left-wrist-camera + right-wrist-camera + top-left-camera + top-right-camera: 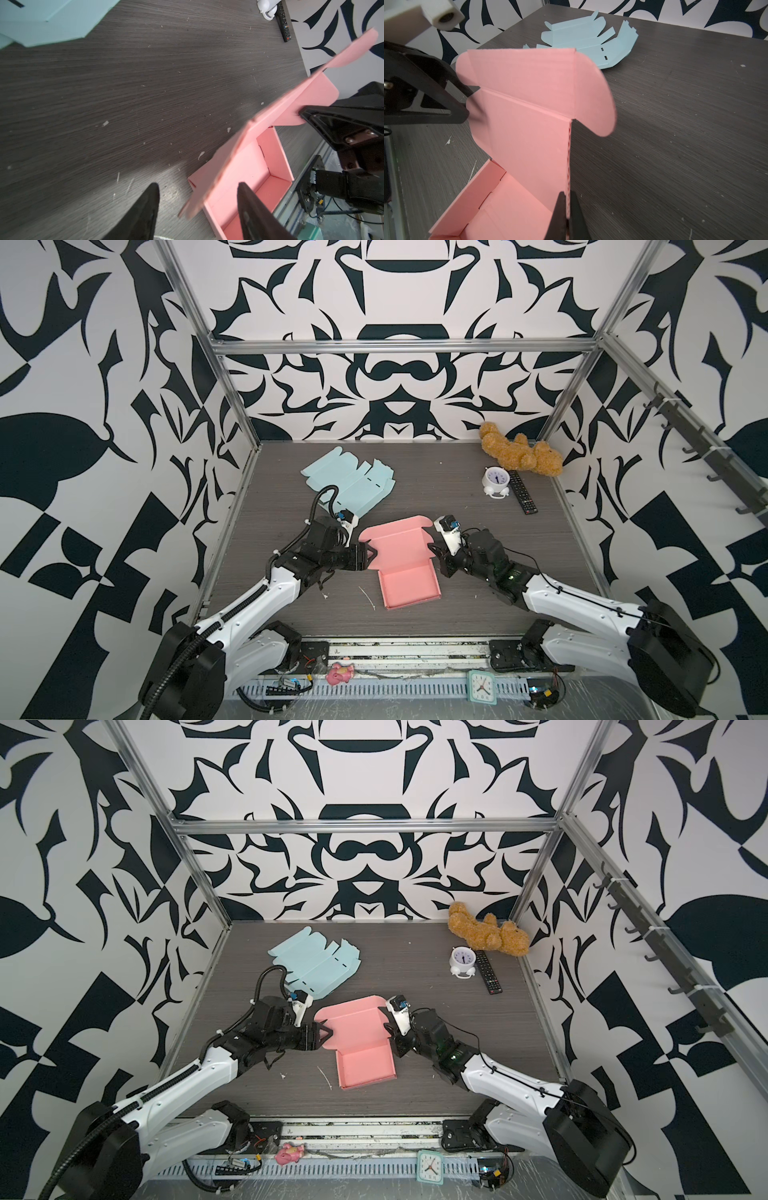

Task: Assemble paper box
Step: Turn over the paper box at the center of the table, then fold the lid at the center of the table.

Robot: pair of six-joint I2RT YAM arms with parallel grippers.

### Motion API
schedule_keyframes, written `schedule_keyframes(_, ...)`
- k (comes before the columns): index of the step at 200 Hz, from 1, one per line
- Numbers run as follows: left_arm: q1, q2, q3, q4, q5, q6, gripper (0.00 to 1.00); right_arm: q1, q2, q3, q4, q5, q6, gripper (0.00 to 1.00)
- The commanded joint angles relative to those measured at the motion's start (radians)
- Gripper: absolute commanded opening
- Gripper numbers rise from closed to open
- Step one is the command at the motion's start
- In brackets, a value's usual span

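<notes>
Just beside the flat blue box blank sits my pink paper box, tray formed, lid raised. I see the right gripper pinching one lid edge and the left gripper spread astride the opposite edge. Dark woodgrain table, black-and-white patterned walls.

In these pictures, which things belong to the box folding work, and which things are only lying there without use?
For the job:
pink box, base formed, lid open
blue flat box sheet, not yet folded

Just lying about:
teddy bear
white alarm clock
remote control
green clock
pink toy
</notes>
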Motion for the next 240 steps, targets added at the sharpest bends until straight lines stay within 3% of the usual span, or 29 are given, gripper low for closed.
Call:
schedule_keyframes(1, 0.003, -0.002, -0.02, 0.043, 0.025, 0.001, 0.57, 0.004, -0.029, -0.005, 0.039, 0.017, 0.01, 0.06)
schedule_keyframes(99, 0.002, -0.002, -0.044, 0.047, 0.045, -0.011, 0.29, 0.004, -0.024, -0.001, 0.041, 0.034, 0.026, 0.07)
schedule_keyframes(190, 0.003, -0.018, -0.026, -0.007, 0.042, 0.017, 0.13, 0.004, -0.011, 0.01, 0.032, 0.035, 0.032, 0.1)
schedule_keyframes(240, 0.002, -0.015, -0.01, -0.03, 0.04, 0.038, 0.1, 0.004, 0.012, 0.05, -0.018, 0.023, -0.007, 0.2)
